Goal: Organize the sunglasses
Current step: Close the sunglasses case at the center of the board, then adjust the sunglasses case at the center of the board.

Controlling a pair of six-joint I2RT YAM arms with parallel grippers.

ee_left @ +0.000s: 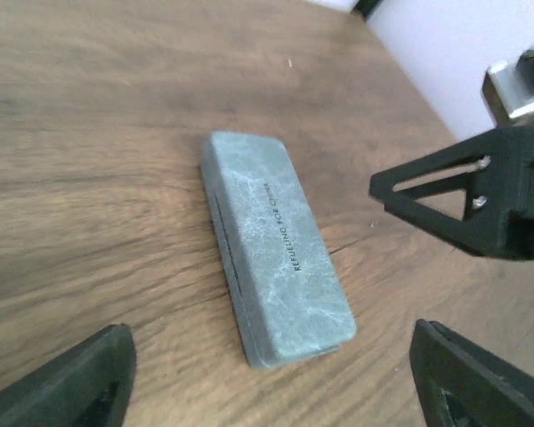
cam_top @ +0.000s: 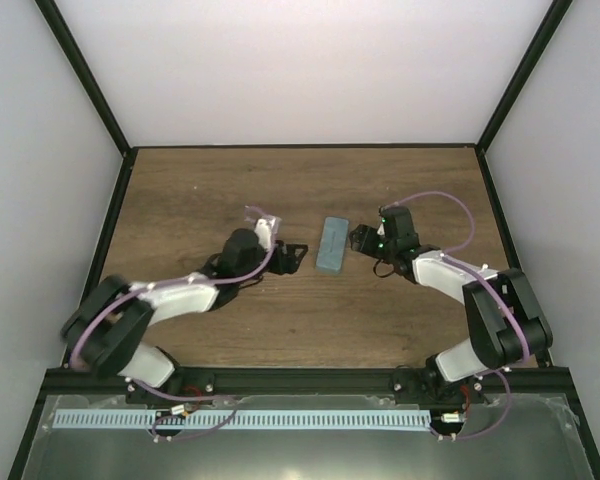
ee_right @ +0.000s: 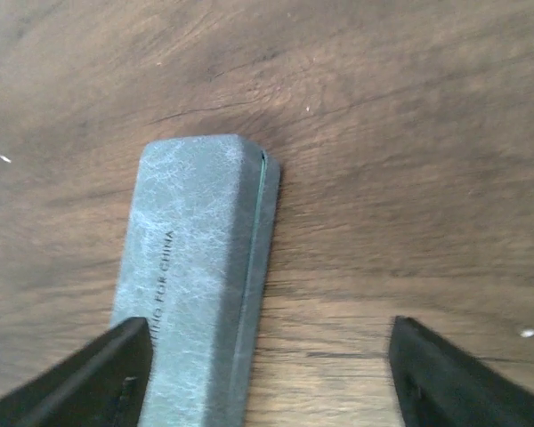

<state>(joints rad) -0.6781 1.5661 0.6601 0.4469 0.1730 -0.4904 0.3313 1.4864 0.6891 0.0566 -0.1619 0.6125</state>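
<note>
The blue-grey case [cam_top: 332,245] lies shut in the middle of the wooden table, its long side running front to back. The sunglasses are out of view. My left gripper [cam_top: 290,257] hovers just left of the case, open and empty; its wrist view shows the case [ee_left: 276,245] ahead of the left gripper [ee_left: 271,378]. Close to the case's right side is my right gripper [cam_top: 363,240], open too. In the right wrist view the case [ee_right: 191,258] runs under the left finger of that gripper [ee_right: 267,356], with bare wood across the rest of the gap.
White walls with black corner posts [cam_top: 108,130] close in the table on three sides. A black rail [cam_top: 300,380] carrying both arm bases crosses the near edge. The right arm's black finger [ee_left: 481,196] shows in the left wrist view.
</note>
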